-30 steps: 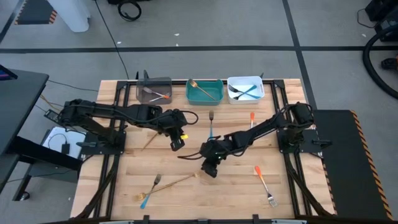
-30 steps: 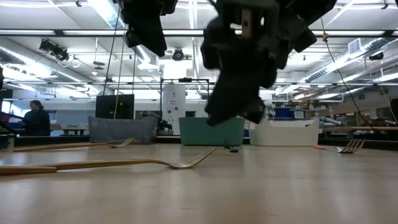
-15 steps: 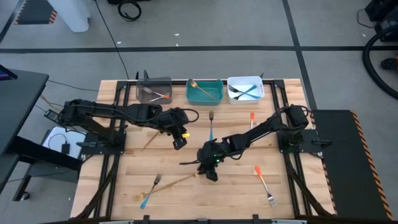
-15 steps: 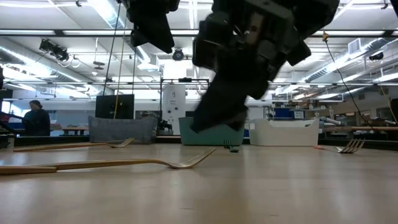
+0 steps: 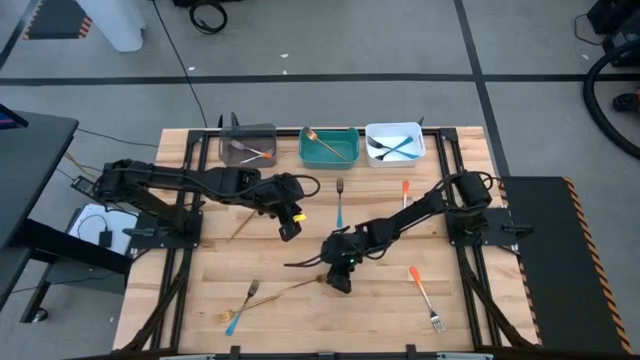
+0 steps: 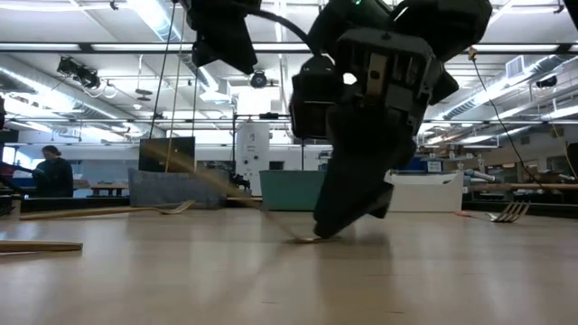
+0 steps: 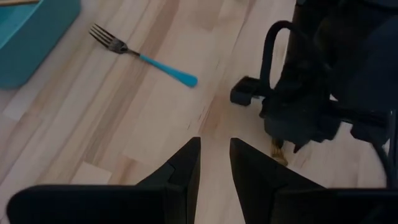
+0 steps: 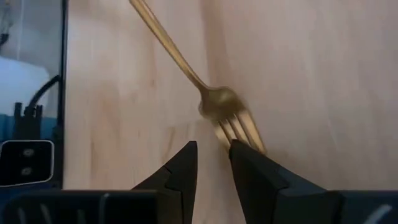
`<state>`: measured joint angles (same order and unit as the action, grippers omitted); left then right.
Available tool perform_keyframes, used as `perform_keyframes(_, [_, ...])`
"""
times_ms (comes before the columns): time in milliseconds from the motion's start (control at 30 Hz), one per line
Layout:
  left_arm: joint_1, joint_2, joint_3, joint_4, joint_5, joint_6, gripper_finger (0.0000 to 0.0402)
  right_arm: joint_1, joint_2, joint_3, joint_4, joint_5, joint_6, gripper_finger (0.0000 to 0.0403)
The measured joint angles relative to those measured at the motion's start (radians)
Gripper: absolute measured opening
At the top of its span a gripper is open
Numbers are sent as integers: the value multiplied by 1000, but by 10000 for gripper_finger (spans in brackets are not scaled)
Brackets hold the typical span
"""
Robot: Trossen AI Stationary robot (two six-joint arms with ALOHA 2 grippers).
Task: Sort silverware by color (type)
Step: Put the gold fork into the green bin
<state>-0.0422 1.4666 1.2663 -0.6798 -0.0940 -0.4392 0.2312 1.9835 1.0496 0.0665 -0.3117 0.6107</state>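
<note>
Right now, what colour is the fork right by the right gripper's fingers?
Gold all over: the thin metal fork shows best in the right wrist view, at the right gripper.

Left gripper [image 7: 214, 163] above bare wooden table [image 7: 124, 124], fingers slightly parted, nothing between. Blue-handled fork [image 7: 142, 55] flat on table near teal bin [image 7: 25, 31] corner. Right arm [image 7: 329, 81] opposite, gold tip [image 7: 277, 149] beneath.
</note>
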Motion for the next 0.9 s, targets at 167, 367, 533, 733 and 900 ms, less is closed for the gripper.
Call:
perform_keyframes(167, [0, 0, 0, -1, 0, -2, 96, -6, -50, 0, -162, 64, 17, 107])
perform_keyframes(367, [-8, 0, 0, -14, 0, -3, 96, -25, -131, 0, -437, 189, 15, 107])
perform_keyframes(533, [-13, 0, 0, -15, 0, -2, 96, -27, -204, -4, -610, 215, 24, 107])
perform_keyframes(733, [-13, 0, 0, -26, 0, 3, 96, -22, -240, -3, -664, 188, 65, 107])
perform_keyframes(900, [-13, 0, 0, -29, 0, 6, 96, -7, -288, -3, -533, 214, -81, 107])
